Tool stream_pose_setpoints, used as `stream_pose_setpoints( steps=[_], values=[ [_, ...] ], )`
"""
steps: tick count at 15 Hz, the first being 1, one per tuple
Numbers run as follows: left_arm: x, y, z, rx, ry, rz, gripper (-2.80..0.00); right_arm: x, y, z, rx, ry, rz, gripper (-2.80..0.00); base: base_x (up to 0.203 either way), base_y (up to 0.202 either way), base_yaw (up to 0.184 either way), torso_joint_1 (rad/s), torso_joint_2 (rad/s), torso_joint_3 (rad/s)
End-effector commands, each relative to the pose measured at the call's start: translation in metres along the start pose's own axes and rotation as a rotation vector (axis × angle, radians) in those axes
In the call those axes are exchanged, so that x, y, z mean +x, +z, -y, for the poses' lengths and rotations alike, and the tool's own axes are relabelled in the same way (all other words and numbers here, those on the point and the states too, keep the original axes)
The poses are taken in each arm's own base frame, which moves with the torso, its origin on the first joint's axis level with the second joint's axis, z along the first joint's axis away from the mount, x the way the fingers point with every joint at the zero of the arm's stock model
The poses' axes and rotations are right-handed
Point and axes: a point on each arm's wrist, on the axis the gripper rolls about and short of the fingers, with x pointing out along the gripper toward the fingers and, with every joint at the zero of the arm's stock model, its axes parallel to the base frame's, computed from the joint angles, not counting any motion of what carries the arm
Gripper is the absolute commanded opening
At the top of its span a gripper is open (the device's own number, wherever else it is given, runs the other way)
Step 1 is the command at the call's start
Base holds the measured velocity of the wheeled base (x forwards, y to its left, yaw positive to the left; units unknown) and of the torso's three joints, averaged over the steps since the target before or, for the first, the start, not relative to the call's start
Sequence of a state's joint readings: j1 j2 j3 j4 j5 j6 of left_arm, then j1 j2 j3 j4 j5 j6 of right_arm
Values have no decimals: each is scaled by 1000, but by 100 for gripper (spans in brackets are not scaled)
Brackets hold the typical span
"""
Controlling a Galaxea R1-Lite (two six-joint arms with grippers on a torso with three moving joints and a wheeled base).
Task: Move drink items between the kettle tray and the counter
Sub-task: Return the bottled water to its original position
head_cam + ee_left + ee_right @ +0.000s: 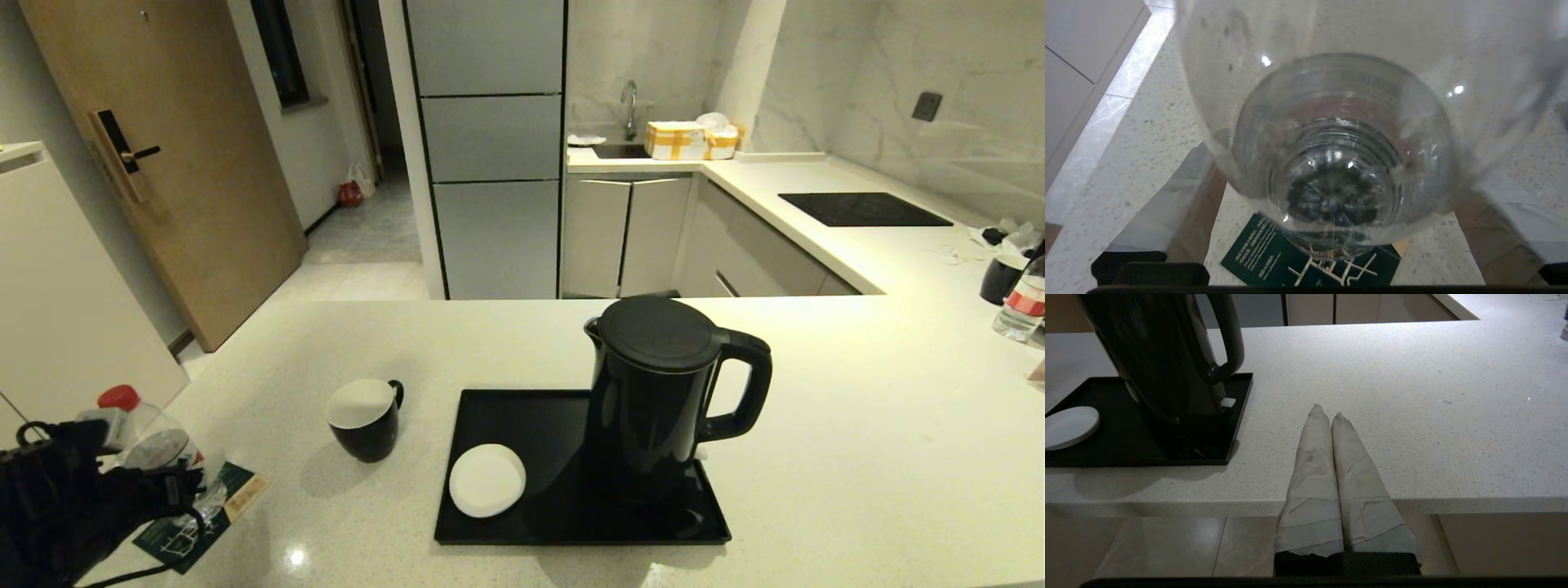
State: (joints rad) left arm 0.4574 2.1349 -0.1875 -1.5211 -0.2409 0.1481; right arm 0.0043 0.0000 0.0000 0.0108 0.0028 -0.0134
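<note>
The broad pale cream speckled stone surface (816,425) spreads ahead of both arms, and on it, well to the right of the left gripper (155,482), lies the flat rectangular glossy black tray (506,535) with its low rim. The tall black electric kettle (657,384) stands upright on the tray's far right part, its handle turned away from the left gripper; in the right wrist view the kettle (1163,363) sits ahead of the right gripper (1327,412) and off to one side, well apart from it. The right gripper hovers at the near edge of the surface, its two paper-wrapped fingers (1310,465) pressed together with nothing between them. The white-lined black mug (365,420) stands on the surface between the left gripper and the tray, just beside the tray's left rim. The left gripper, at the near left corner of the surface, is open and starting to close around the small clear plastic bottle with a red cap (135,429), which stands upright; the left wrist view looks along the bottle (1339,163) towards its base. The round white saucer (487,480) lies flat on the tray's near left part. Under the standing bottle, a dark green folded leaflet (224,502) lies on the surface.
</note>
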Motion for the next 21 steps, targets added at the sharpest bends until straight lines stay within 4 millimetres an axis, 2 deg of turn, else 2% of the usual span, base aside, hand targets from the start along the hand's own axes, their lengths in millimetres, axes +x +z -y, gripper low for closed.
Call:
stream_pose_setpoints(
  steps=[1, 2, 8, 11, 14, 16, 18, 21],
  values=[
    [4, -3, 0, 0, -6, -6, 0, 0, 0, 0, -2, 1, -3, -280, 0, 0, 0, 0, 0, 0],
    [5, -4, 0, 0, -7, -8, -280, 0, 0, 0, 0, 1, -3, -280, 0, 0, 0, 0, 0, 0],
    [4, -1, 3, 8, -17, 0, -280, 0, 0, 0, 0, 1, -3, -280, 0, 0, 0, 0, 0, 0],
    [-6, 14, 3, 16, -14, 63, -280, 0, 0, 0, 0, 1, -3, -280, 0, 0, 0, 0, 0, 0],
    [-36, 60, 14, 48, -29, 244, -280, 0, 0, 0, 0, 1, -3, -280, 0, 0, 0, 0, 0, 0],
    [-59, 87, 30, 49, -85, 258, -280, 0, 0, 0, 0, 1, -3, -280, 0, 0, 0, 0, 0, 0],
    [-82, 111, 56, 25, -205, 157, -280, 0, 0, 0, 0, 1, -3, -280, 0, 0, 0, 0, 0, 0],
    [-107, 137, 120, 95, -494, 57, -280, 0, 0, 0, -1, 1, -3, -280, 0, 0, 0, 0, 0, 0]
  ],
)
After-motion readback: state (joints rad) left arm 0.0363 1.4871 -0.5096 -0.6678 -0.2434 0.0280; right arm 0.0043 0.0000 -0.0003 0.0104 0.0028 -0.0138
